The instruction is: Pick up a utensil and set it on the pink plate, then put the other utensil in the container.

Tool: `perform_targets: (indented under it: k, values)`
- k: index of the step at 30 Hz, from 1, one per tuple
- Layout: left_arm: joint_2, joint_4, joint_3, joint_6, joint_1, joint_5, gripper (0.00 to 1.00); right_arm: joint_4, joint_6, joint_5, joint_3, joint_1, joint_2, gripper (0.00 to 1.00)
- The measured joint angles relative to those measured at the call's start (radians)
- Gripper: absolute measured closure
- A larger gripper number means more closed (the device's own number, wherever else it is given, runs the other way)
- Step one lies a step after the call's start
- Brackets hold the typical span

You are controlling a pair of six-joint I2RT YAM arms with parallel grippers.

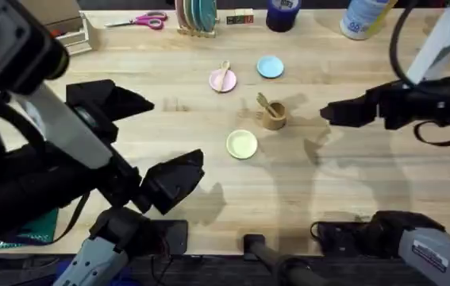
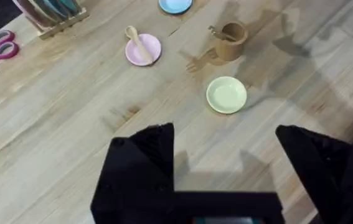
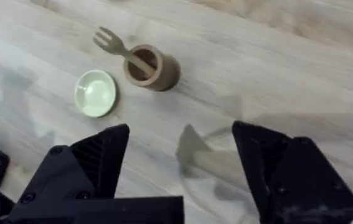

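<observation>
Left hand [image 1: 178, 176]: lower left of the overhead frame, above bare worktop [image 1: 351, 191], fingers spread apart and holding nothing; its own wrist view shows the two black fingers [image 2: 145, 155] wide apart.
Scissors [image 1: 141, 21]: pink-handled, upper left of the overhead frame, near the far edge.
Plate rack [image 1: 197, 17]: top centre, with plates standing on edge.
Pink plate [image 1: 223, 79]: upper centre of the overhead frame, flat on the worktop.
Spoon [image 1: 224, 73]: lying across the pink plate, bowl end reaching past the plate's far rim.
Yellow plate [image 1: 242, 144]: centre, just below and left of the container, bare.
Blue plate [image 1: 270, 67]: right of the pink plate, apart from it.
Container [image 1: 275, 116]: centre, upright, between the blue plate and the yellow plate.
Fork [image 1: 263, 102]: handle down inside the container, leaning, tines sticking out over the rim toward the upper left.
Right hand [image 1: 326, 114]: right of the container, apart from it, fingers open and empty; the right wrist view shows the gap between the fingers [image 3: 101, 155].
</observation>
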Motion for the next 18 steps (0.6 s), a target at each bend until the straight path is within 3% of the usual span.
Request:
perform_targets:
  k: [10,18]
  values:
    - [0.0,-0.017,0.0,0.0,0.0,0.0,0.005,-0.011,0.0,0.055,0.025,0.0,-0.013,0.004]
    - [0.0,-0.168,-0.002,0.0,0.0,0.0,0.006,-0.011,0.001,0.062,0.025,0.0,-0.013,0.004]
